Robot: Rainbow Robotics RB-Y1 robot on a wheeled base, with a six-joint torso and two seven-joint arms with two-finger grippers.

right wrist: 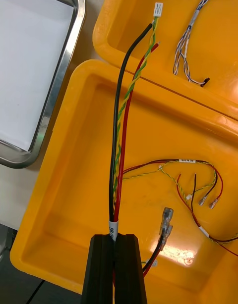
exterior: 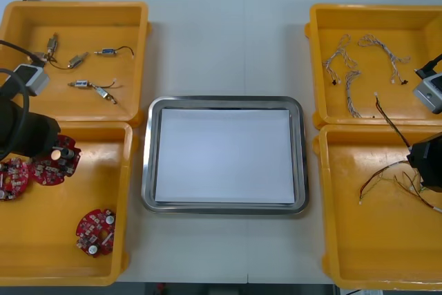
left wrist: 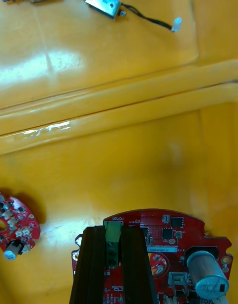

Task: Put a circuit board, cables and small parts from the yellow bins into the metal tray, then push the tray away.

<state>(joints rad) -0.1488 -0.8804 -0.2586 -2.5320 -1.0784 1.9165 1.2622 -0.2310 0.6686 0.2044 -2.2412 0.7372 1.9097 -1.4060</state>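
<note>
My left gripper (left wrist: 113, 230) is shut on the green connector of a round red circuit board (left wrist: 166, 242) over the near left yellow bin (exterior: 41, 253); that board (exterior: 56, 162) lies under the left arm in the front view. My right gripper (right wrist: 117, 237) is shut on a cable bundle (right wrist: 120, 135) of black, red and twisted yellow-green wires. The bundle (exterior: 392, 124) reaches from the near right bin (exterior: 359, 246) across the rim toward the far right bin. The metal tray (exterior: 148, 164), white inside, sits between the bins with nothing in it.
Two more red boards (exterior: 12, 179) (exterior: 95, 231) lie in the near left bin. Small metal parts (exterior: 103, 52) sit in the far left bin, blue and white twisted cables (exterior: 345, 67) in the far right bin, and loose red and yellow cables (exterior: 387, 181) in the near right bin.
</note>
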